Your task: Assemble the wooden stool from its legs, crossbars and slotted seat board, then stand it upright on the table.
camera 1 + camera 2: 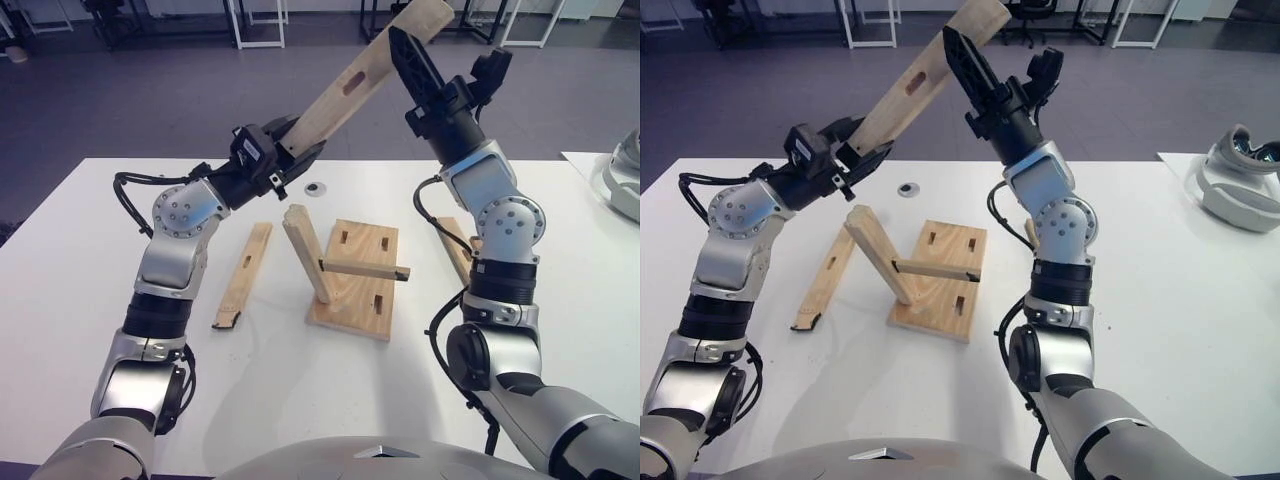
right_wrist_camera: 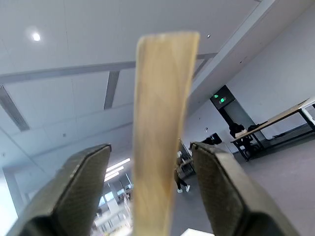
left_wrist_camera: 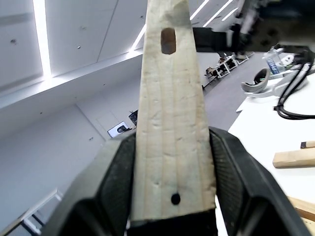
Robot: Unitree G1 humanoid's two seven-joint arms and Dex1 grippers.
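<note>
My left gripper [image 1: 290,152] is shut on the lower end of a slotted wooden leg [image 1: 350,90], held slanting up over the table's far side. In the left wrist view the leg [image 3: 172,113] sits tight between both pads [image 3: 115,182]. My right gripper [image 1: 405,50] is open at the leg's top end; in the right wrist view the leg [image 2: 160,123] stands between spread fingers [image 2: 83,187] with a gap on each side. The slotted seat board [image 1: 372,300] lies flat mid-table. One leg [image 1: 303,248] leans up from it, with a crossbar [image 1: 365,270] plugged into that leg.
A loose leg [image 1: 245,272] lies left of the seat board, and another wooden piece [image 1: 455,250] lies behind my right arm. A small round disc [image 1: 317,188] rests near the far edge. A white headset [image 1: 1238,180] sits at the far right.
</note>
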